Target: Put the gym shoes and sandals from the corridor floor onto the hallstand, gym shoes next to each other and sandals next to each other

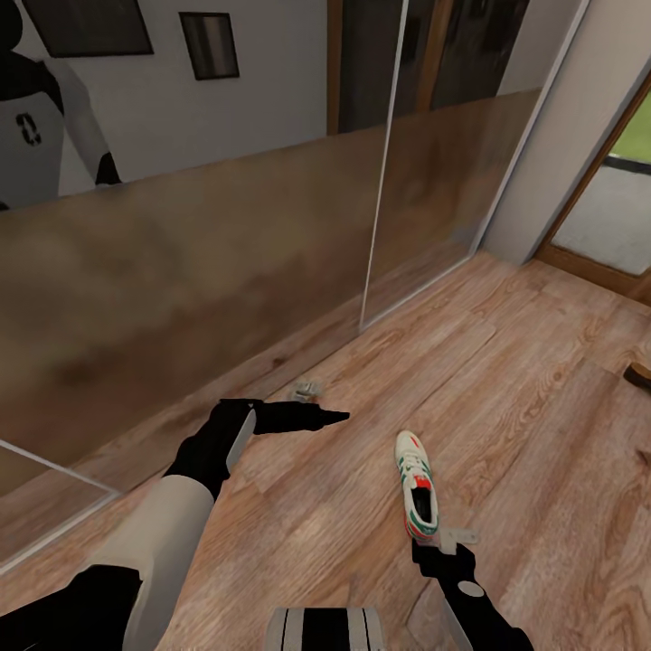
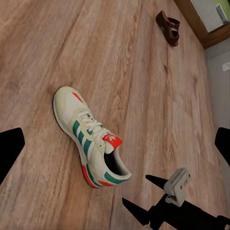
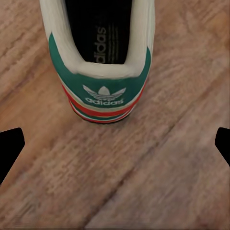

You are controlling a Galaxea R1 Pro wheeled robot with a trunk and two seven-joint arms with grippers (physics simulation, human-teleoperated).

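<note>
The left arm [image 1: 163, 533] has a cream-white forearm shell that ends in a black wrist with a pale stripe along its side, and beyond it a slim, glossy black left gripper [image 1: 312, 416] tapering to pointed fingers. The right arm [image 1: 475, 606] is black with a small round white disc on its top, and a pale grey angular bracket [image 1: 452, 537] sits at its tip. The same bracket [image 2: 176, 186] looks boxy from the left wrist view, above black pointed fingers. A black-and-white striped piece of the trunk [image 1: 325, 628] shows below.
</note>
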